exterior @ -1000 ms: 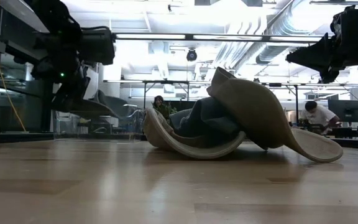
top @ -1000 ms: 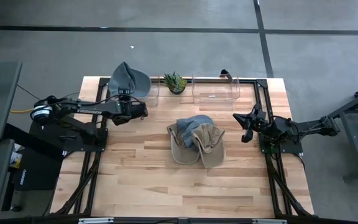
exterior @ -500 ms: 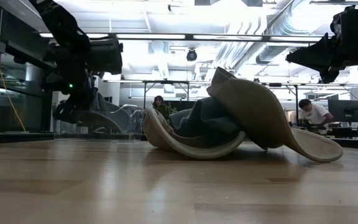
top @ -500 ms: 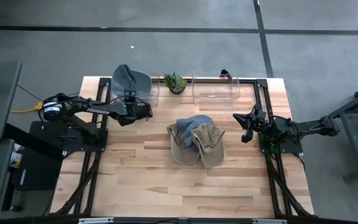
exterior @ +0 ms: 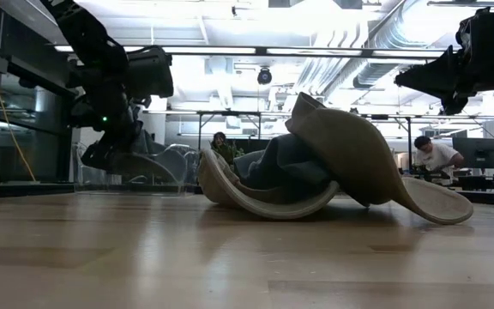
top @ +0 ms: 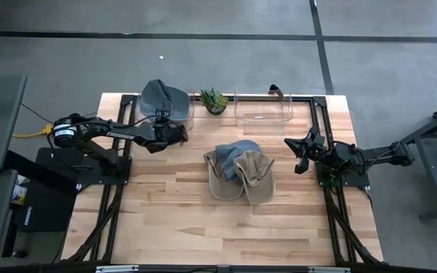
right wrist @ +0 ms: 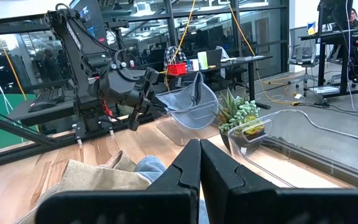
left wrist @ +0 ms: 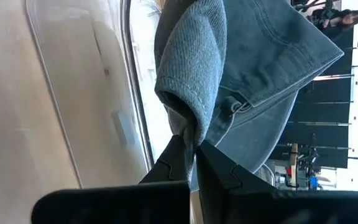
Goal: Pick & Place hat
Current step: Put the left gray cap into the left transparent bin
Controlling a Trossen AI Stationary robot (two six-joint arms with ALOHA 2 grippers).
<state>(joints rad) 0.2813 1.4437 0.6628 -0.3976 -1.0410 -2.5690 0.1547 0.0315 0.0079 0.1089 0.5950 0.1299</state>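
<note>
High view: left gripper [top: 163, 121] pinches a fold of the grey cap [top: 160, 97], which hangs over the clear bin [top: 139, 114] at the table's [top: 173, 220] back-left corner. Left wrist view confirms the fingers [left wrist: 178, 163] are clamped on fabric. Risk, as I judge it: the cap drapes across the bin's rim, so letting go here could leave it hanging over the edge or sliding out. Thin pinch may also slip early. Right gripper [top: 300, 152] waits closed and empty at the right side; tan hats [top: 241, 176] lie mid-table.
</note>
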